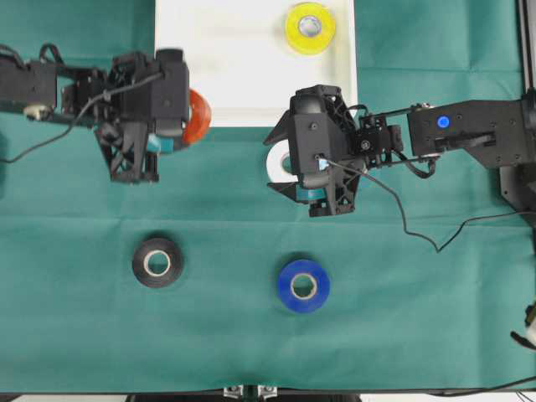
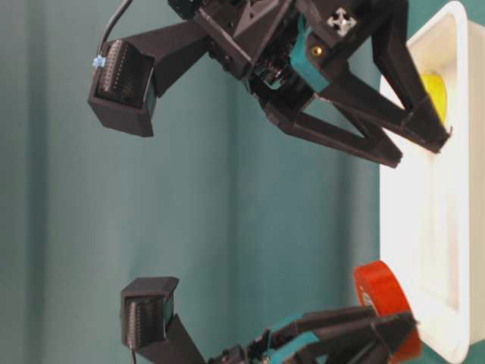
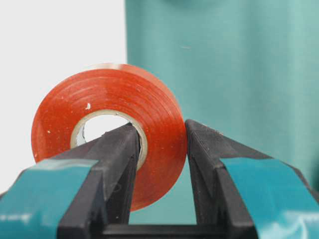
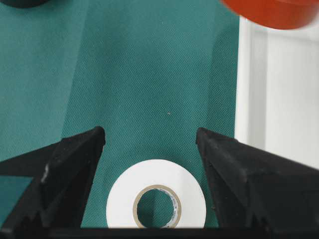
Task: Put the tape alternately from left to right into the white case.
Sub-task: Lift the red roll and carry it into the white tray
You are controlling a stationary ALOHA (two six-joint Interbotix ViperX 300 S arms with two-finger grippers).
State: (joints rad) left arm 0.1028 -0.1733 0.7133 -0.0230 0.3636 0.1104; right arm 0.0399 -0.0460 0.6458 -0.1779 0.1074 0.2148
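My left gripper is shut on a red tape roll, held on edge above the front left corner of the white case. In the left wrist view one finger sits in the hole of the red tape roll and the other presses its outer face, gripper. A yellow tape roll lies in the case at the far right. A white tape roll lies flat on the green cloth just in front of the case. My right gripper hovers over it, open. The white tape roll lies between the spread fingers of that gripper.
A black tape roll and a blue tape roll lie flat on the cloth nearer the table's front edge. The case's raised rim runs close beside the right gripper. The red roll hangs above the case's rim.
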